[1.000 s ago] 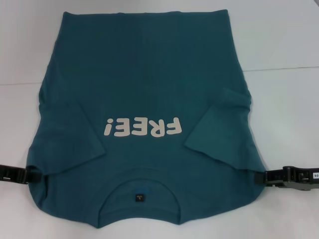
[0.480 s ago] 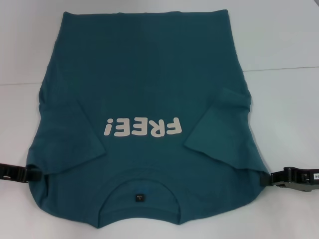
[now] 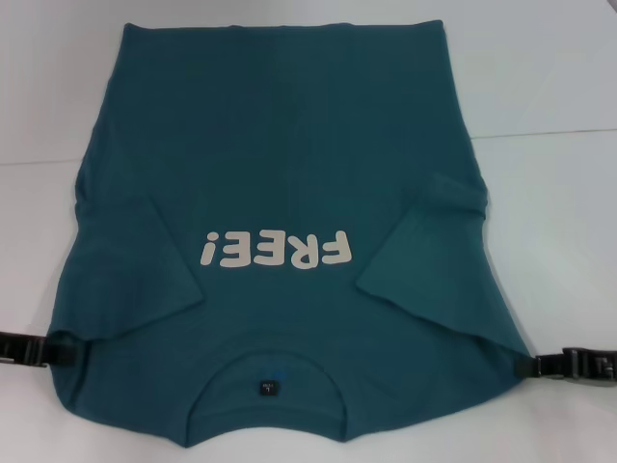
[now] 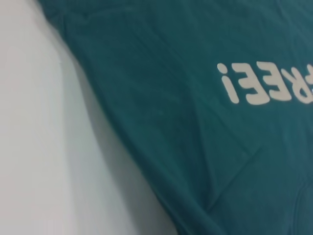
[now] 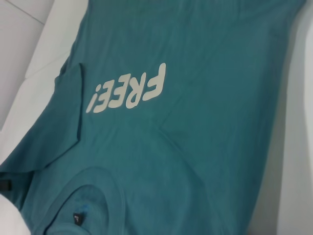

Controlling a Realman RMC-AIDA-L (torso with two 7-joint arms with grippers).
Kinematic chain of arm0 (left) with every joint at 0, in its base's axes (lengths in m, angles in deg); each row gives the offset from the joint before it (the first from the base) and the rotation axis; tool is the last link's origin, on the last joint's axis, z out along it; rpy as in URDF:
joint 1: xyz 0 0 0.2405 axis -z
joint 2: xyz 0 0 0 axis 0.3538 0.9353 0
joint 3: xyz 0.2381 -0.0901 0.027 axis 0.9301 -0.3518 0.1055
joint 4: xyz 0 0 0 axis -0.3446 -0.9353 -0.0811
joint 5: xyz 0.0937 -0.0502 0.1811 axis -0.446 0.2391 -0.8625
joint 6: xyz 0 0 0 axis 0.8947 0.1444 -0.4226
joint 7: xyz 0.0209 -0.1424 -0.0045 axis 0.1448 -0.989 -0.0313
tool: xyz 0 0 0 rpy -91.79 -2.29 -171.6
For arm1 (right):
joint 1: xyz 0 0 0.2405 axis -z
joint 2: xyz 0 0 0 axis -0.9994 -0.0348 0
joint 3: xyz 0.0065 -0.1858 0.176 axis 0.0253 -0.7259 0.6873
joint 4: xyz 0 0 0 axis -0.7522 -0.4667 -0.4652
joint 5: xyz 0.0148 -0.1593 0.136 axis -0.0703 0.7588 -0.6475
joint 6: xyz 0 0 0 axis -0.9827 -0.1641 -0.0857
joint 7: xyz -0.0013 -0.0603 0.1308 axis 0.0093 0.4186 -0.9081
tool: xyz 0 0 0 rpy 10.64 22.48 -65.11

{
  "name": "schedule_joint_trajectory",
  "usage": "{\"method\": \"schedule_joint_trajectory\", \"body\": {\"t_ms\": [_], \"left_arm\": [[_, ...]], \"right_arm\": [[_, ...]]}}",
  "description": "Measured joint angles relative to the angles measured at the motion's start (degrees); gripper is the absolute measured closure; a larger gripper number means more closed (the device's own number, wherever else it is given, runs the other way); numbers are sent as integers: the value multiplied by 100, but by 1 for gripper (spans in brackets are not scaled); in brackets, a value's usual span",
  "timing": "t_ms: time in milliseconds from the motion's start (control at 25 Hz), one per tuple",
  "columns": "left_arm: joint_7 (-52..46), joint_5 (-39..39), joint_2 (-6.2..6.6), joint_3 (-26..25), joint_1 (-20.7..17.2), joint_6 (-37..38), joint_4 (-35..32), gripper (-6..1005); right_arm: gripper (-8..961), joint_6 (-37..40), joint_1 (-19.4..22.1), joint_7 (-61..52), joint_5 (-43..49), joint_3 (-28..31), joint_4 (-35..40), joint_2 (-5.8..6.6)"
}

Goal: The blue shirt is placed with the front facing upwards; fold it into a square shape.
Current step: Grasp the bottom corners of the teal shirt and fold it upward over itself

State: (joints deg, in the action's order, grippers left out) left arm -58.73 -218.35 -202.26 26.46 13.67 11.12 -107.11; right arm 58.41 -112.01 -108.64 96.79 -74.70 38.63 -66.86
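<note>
Outward movement is the change here: over the last second the right gripper [image 3: 569, 367] has slid outward with the shirt's shoulder edge toward the right border of the head view, and the left gripper [image 3: 29, 349] has likewise drawn back a little toward the left border, so that less of each dark arm tip shows than before. The blue shirt [image 3: 289, 193] has shifted a little with them; it lies flat on the white table [image 3: 549, 87], front up, collar [image 3: 268, 362] nearest the robot and hem farthest away, the cream "FREE!" lettering [image 3: 275, 249] reading upside down from the head camera. Both short sleeves are already turned inward onto the chest, the left sleeve [image 3: 145, 265] and the right sleeve [image 3: 434, 246] flanking the lettering, which narrows the garment toward a rectangle. Each gripper appears to have cloth in it, its fingers closed on a shoulder corner. In my judgement the sleeve folds are finished and the arms are holding the shoulder corners; the lengthwise fold, bringing hem and collar together, is yet to be made before the shape is square. No container of any kind is in sight, only shirt and table.
</note>
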Motion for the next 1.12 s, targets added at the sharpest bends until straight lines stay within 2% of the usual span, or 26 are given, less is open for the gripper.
{"method": "schedule_joint_trajectory", "body": {"t_ms": [200,360,560,880,1120], "left_arm": [[33,63,14,-461,-87,237,0,978],[65,280,61,-671,-252,494,4,978],[85,289,78,-840,-327,733,6,978],[168,291,81,-907,-366,1107,5,977],[282,405,76,-919,-369,1148,63,976]], "right_arm": [[922,323,217,485,0,379,-47,0],[922,627,466,711,-1,797,-24,40],[922,782,661,832,6,1037,-10,58],[922,1023,927,1025,20,1367,11,129],[922,1060,936,1119,20,1580,18,141]]}}
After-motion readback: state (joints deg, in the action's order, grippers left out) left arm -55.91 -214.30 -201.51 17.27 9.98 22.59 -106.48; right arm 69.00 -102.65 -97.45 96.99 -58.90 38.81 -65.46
